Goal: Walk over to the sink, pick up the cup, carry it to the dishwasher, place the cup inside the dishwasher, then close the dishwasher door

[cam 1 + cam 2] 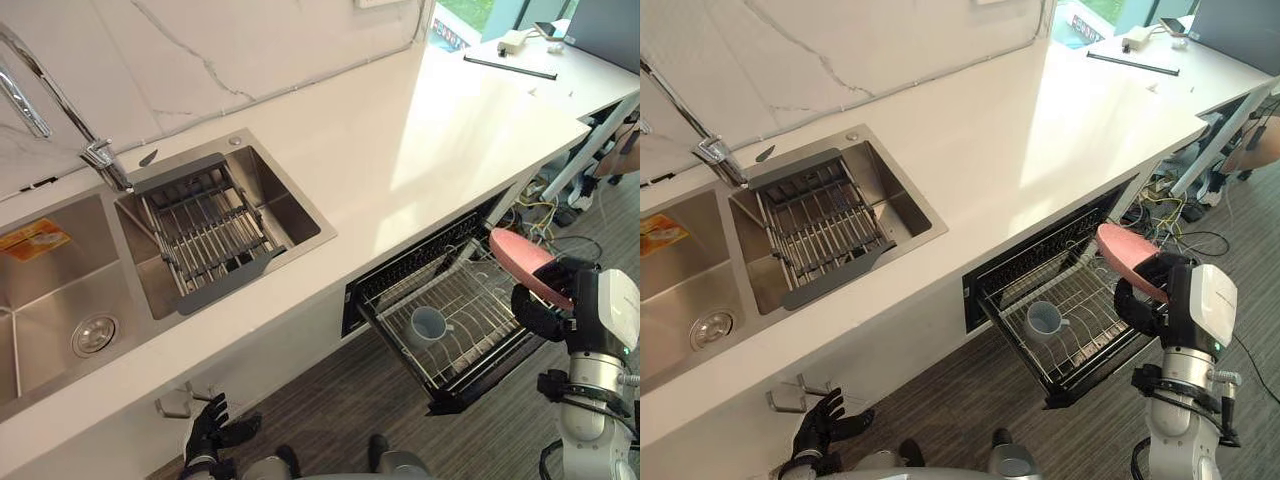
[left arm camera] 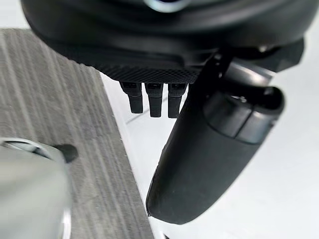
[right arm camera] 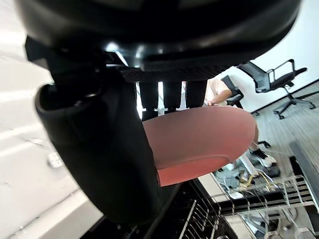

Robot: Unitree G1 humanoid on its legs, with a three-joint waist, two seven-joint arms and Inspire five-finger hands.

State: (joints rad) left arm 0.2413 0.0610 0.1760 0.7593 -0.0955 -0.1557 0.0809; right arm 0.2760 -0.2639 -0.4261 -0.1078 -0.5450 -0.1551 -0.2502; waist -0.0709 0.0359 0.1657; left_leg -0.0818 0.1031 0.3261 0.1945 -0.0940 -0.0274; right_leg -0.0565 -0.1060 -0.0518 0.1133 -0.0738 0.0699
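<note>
Cup (image 1: 428, 325) sits in the open dishwasher (image 1: 395, 350) rack under the bench (image 1: 400, 150); right robot hand (image 1: 540, 310) is raised beside it, left robot hand (image 1: 212, 432) hangs low. Left wrist view: fingers straight, apart. Right wrist view: thumb and fingers clamp a pink plate (image 3: 199, 139).

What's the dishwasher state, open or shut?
Open. The dishwasher stands pulled out from under the counter, its rack exposed with the cup in it.

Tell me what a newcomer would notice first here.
A pink dish, pinched in the right hand, hangs over the pulled-out dishwasher rack, where a pale cup sits. Further left, a wire basket sits in the steel sink; the left hand hangs open low by the cabinet.
</note>
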